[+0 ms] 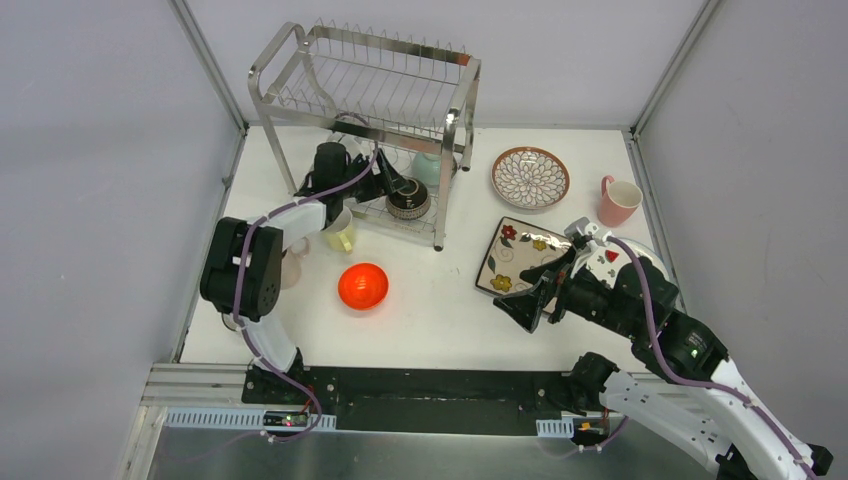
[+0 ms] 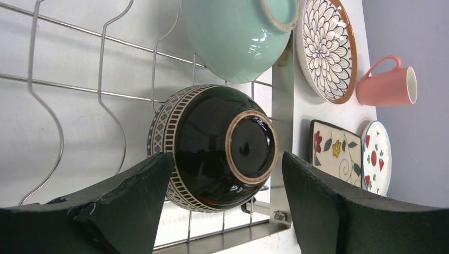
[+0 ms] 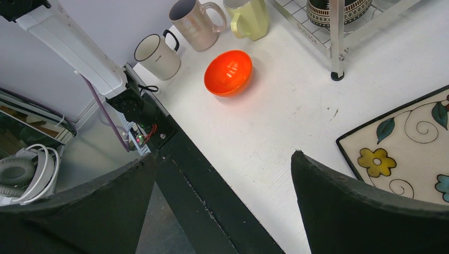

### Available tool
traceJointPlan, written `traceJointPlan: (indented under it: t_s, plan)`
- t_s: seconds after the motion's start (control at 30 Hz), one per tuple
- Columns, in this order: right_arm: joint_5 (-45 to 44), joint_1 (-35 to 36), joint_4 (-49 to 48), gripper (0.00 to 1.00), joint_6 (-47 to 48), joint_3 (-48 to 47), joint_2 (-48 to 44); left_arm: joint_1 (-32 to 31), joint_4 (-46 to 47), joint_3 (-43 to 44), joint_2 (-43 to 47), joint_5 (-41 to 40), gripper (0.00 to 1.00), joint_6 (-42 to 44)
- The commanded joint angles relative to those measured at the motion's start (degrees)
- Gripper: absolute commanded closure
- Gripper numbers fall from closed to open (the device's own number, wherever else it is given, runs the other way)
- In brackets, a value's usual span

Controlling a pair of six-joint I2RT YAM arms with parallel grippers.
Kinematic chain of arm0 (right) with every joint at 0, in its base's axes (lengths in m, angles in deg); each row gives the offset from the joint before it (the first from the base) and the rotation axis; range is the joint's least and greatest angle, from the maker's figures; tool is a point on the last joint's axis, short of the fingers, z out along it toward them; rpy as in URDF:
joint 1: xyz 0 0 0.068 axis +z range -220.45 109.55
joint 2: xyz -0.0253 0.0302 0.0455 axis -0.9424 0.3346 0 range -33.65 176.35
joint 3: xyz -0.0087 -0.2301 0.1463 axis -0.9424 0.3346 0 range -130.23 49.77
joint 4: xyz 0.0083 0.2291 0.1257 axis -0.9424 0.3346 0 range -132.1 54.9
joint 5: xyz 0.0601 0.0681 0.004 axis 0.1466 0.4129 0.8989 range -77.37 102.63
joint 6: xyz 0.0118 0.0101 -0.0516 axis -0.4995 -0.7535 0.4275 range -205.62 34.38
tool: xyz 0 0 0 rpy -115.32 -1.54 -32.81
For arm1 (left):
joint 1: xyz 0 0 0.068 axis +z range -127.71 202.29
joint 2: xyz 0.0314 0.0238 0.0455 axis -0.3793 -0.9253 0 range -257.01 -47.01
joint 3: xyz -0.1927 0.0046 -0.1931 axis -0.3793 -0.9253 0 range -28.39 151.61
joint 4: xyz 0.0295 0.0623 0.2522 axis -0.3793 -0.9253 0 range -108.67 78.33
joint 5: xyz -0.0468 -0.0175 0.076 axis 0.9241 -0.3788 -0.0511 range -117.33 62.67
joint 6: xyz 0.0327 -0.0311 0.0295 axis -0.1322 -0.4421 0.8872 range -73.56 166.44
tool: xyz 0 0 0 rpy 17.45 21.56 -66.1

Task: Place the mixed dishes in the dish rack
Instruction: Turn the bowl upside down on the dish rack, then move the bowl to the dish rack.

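Table [image 1: 440,310] in white carries everything, walled by grey panels. The dish rack [image 1: 370,70], a shiny two-tier wire frame, stands at the far left part of it.

The left arm reaches into the rack's lower tier. The left end effector [image 2: 226,157] is spread, one finger on each side of the dark patterned bowl [image 2: 212,153]. That bowl lies upside down on the wire shelf. One finger sits right at its patterned rim, and the other stands clearly apart from it, so nothing is pinched.

The right arm leans over the table's right side. The right end effector [image 3: 222,157] is spread wide and holds nothing, hanging over bare table just beside the near left edge of the square floral plate [image 1: 520,255].

That plate lies flat on the table, right of the rack. The white red-marked plate [image 2: 377,156] lies just beside it, partly hidden under the right arm in the top view. The brown-rimmed petal plate [image 1: 530,178] lies farther back, near the rack's right post.

The mint bowl [image 2: 238,37] rests in the lower tier just behind the dark one, with its foot ring showing. The orange bowl [image 1: 363,286] sits upright on the table in front of the rack.

The pink mug [image 1: 618,200] stands right of the petal plate. The yellow-green mug [image 3: 249,18], a beige mug [image 3: 193,21] and a white mug [image 3: 156,55] stand on the table by the rack's near left corner.
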Motion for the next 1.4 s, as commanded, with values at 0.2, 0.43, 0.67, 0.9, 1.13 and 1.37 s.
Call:
traceJointPlan:
  t_s: [0.2, 0.43, 0.67, 0.9, 1.13, 1.37]
  plan:
    - [-0.05, -0.12, -1.86, 0.00, 0.14, 0.06, -0.43, -3.45, 6.55, 2.14, -2.96, 3.88, 0.26, -1.36]
    - [-0.07, -0.17, -1.55, 0.00, 0.10, 0.06, -0.72, -3.62, 4.63, 1.56, -1.20, 2.52, 0.26, 0.82]
    - [-0.42, -0.17, -1.54, 0.00, 0.26, 0.38, -1.19, -4.06, 3.06, -0.63, 3.06, 1.51, 0.19, 3.83]
    - [-0.03, -0.15, -1.56, 0.00, 0.23, 0.35, -1.24, -6.90, 2.59, -0.82, 2.69, 0.69, 0.15, 6.37]
    - [-0.71, -0.18, -1.29, 0.00, 0.49, 0.42, -1.87, -7.49, 5.63, -2.66, 3.60, 0.25, 0.26, 1.21]
    - [-0.98, -0.15, -1.33, 0.00, 0.64, 0.76, -2.37, -7.88, 9.21, -5.50, 5.86, 2.38, 0.39, -3.78]
